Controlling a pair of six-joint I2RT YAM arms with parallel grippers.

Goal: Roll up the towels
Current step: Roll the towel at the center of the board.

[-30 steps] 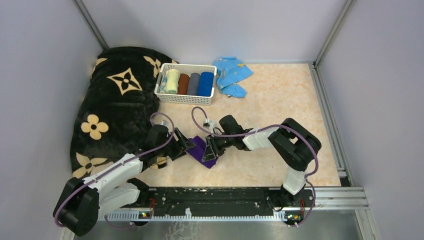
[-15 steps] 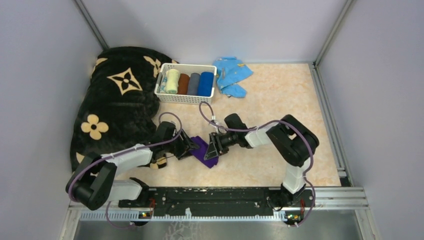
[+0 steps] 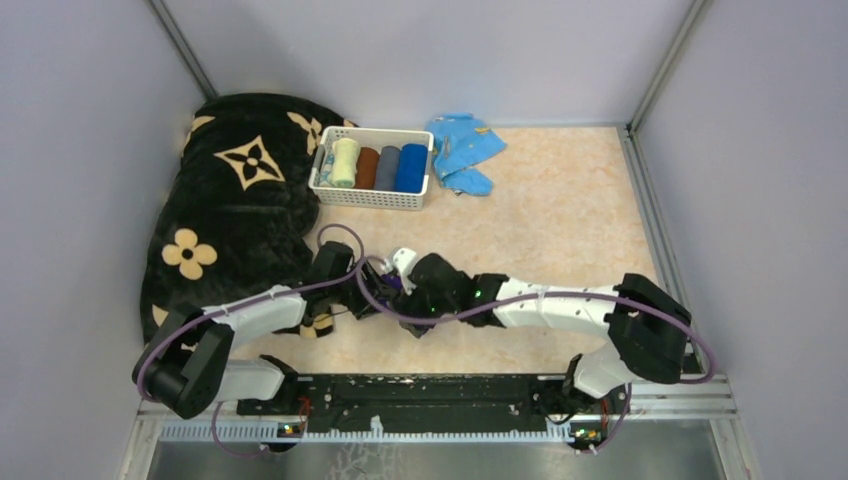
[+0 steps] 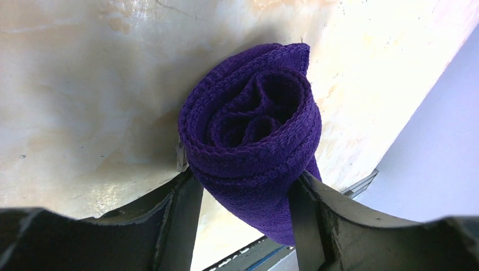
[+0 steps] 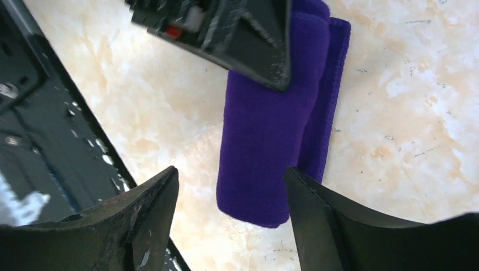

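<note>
Purple towel, spiral visible only from left wrist, pinched by left claw; right claw gapes empty.

Pale grey-violet walls close the space at the left, the back and the right, with slim metal posts in the back corners. The table top is beige with a marble pattern, under soft, even light. A black blanket with tan flowers lies at the left. A white basket stands near the back, with a light blue cloth just beside it.
</note>
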